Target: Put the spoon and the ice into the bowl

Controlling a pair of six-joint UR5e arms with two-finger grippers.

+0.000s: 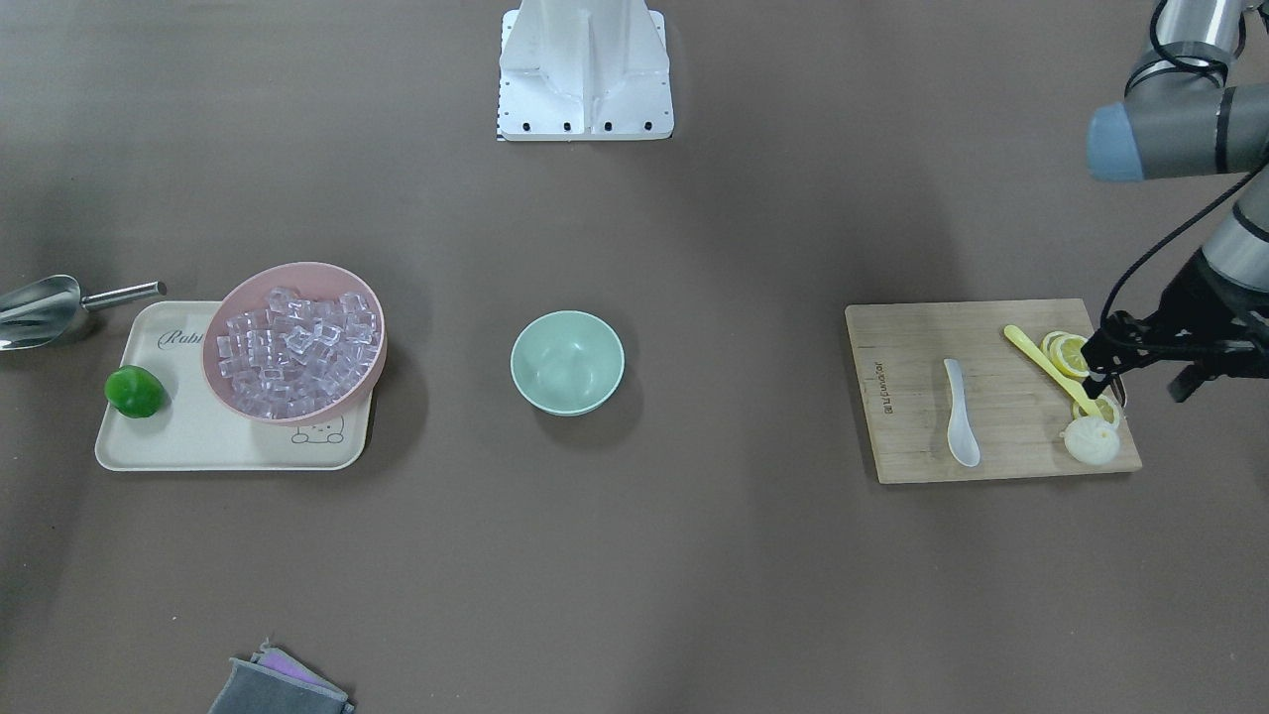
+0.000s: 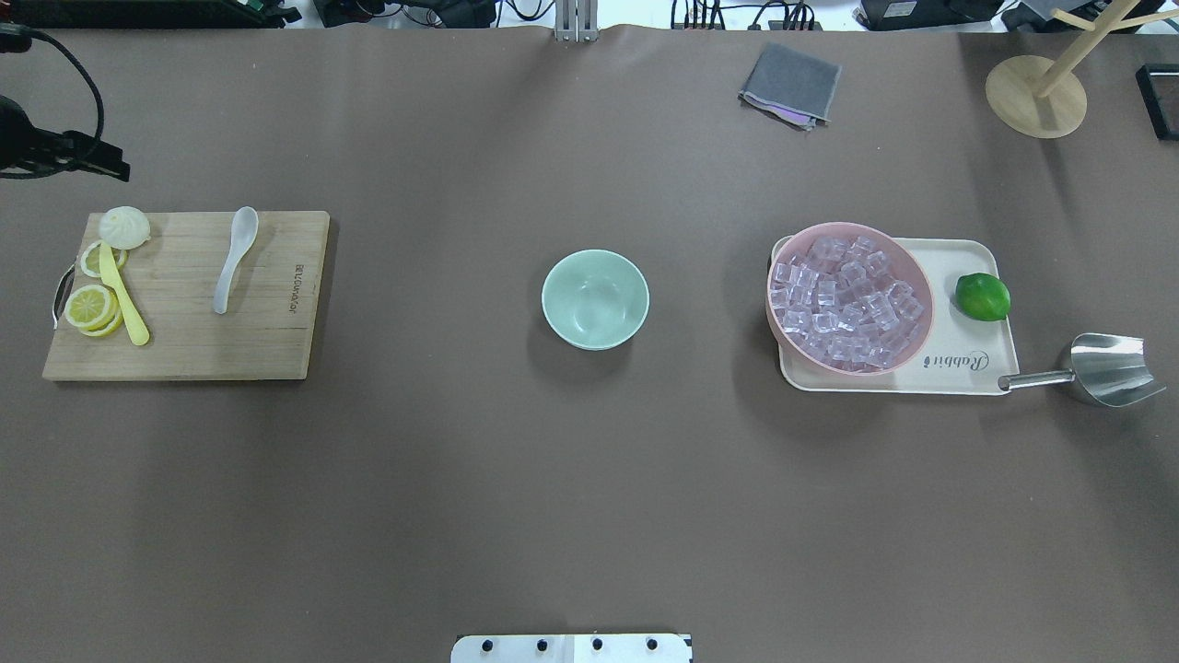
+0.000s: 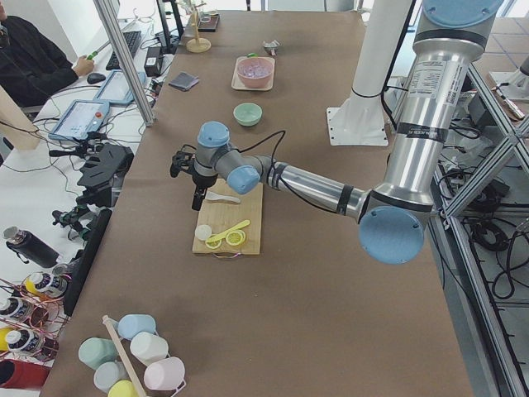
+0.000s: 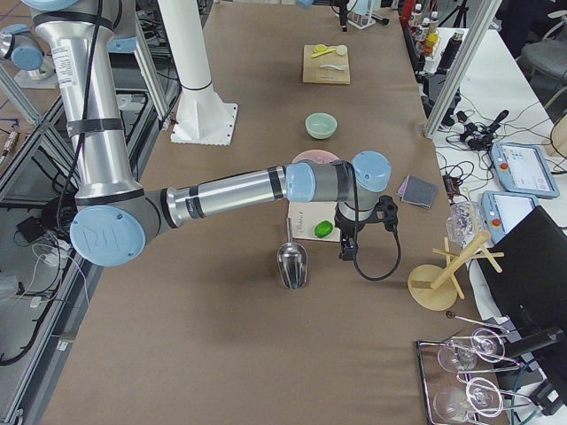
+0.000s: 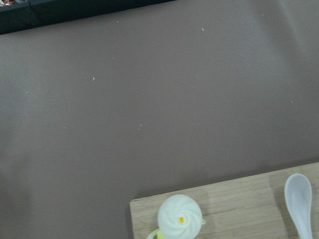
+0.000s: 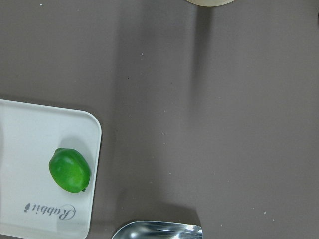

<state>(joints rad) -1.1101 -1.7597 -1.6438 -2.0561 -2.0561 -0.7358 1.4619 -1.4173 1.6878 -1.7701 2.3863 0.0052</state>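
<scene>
Currently, the spoon (image 1: 960, 428) and the ice (image 1: 297, 347) both lie apart from the bowl (image 1: 567, 362).

You will find the spoon flat on the cutting board (image 1: 912, 397), scoop toward the operators' side, well apart from the yellow utensil (image 1: 1046, 365), lemon slices (image 1: 1071, 354) and bun (image 1: 1091, 441) at the board's outer end. The ice fills the pink bowl (image 1: 288, 417) on the tray (image 1: 198, 446), which is marked "Rabbit" and also bears a lime (image 1: 135, 391). A line of print runs along the board's inner edge, too small for you to read. The left gripper (image 1: 1100, 372) hangs over the board's outer end; the right gripper (image 4: 347, 248) hangs beyond the tray, near the metal scoop (image 1: 40, 309). Both grippers are open.
</scene>
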